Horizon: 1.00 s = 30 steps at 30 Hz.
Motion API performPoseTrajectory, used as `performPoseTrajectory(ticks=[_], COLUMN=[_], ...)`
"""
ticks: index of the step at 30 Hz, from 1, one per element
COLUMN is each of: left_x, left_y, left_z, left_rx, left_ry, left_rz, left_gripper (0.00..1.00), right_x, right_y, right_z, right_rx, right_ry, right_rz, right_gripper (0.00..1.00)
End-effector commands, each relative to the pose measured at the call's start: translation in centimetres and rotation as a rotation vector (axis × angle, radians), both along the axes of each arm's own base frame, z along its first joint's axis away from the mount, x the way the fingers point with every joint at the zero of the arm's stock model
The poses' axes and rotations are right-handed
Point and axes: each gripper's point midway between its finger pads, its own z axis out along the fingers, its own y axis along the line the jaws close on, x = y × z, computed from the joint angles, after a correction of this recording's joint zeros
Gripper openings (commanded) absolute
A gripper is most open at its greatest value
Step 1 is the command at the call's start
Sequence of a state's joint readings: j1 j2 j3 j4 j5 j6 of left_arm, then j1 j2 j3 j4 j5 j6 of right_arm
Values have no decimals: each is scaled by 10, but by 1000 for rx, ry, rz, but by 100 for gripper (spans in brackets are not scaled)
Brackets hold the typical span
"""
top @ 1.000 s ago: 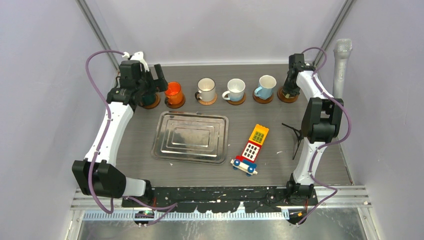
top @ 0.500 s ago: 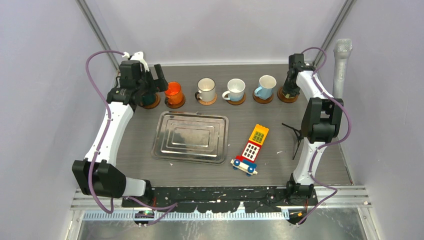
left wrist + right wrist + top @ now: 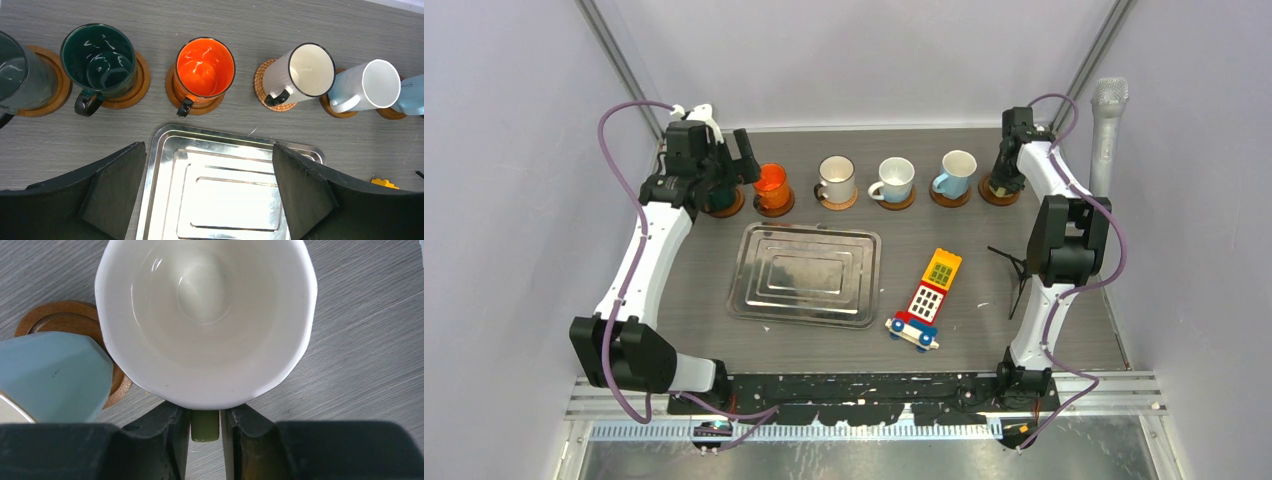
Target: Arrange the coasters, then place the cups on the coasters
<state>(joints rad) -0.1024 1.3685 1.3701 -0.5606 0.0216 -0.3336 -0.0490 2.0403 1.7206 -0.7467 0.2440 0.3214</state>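
Row along the far side of the bench (image 3: 240,20), read from the left.

- Teal-grey cup (image 3: 20,70) is sitting on a wooden disc, half cut off by the frame edge.
- Dark green cup (image 3: 98,60) is sitting on one of the coasters (image 3: 143,75), handle facing near.
- Orange cup (image 3: 205,67) is sitting on its disc, handle facing near.
- White black-rimmed cup (image 3: 305,70) is standing on a paler, woven-looking disc.
- Pale blue cup (image 3: 372,85) is resting on a disc, just beside a blue cup (image 3: 954,172) on another.
- Far right: a pale yellow-green cup (image 3: 205,320) is standing at the end of the row. The top view is showing a disc rim under it, but the wrist view is hiding the seat.

Left claw (image 3: 209,155) is hanging spread wide over the green and orange cups, holding nothing.

Right claw (image 3: 205,420) is bracketing the last cup's handle, fingers (image 3: 170,435) close on both sides. Cannot tell if it is pinching or already slack.

Judgement: seven cups are showing on seven discs, so arranging looks finished. What is left seems to be letting go of the last cup and backing off without nudging the blue neighbour.
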Motion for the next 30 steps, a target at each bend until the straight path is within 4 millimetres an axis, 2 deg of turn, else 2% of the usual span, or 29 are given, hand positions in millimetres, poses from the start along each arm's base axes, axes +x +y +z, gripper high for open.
performPoseTrajectory(ticks=[1,8,17,24,30], left_x=[1,0,1,1,0], left_y=[1,2,1,-2,-3], left_z=[7,7,8,8,5], left_rx=[-7,-5,-3,-5,6], left_ry=[-16,-16,-20,-18,-14], left_rz=[0,0,-8,-28,-46], left_gripper=[100,100,100,100,100], right_x=[13,13,7,-7,-17], right_y=[-4,-3,8,19,41], right_z=[40,41,55,68,80], right_rx=[-25,-21,15,46,118], right_ry=[-113,-115,-143,-160,-190], right_rz=[-11,-9,5,4,56], right_gripper=[34,43,69,72,75])
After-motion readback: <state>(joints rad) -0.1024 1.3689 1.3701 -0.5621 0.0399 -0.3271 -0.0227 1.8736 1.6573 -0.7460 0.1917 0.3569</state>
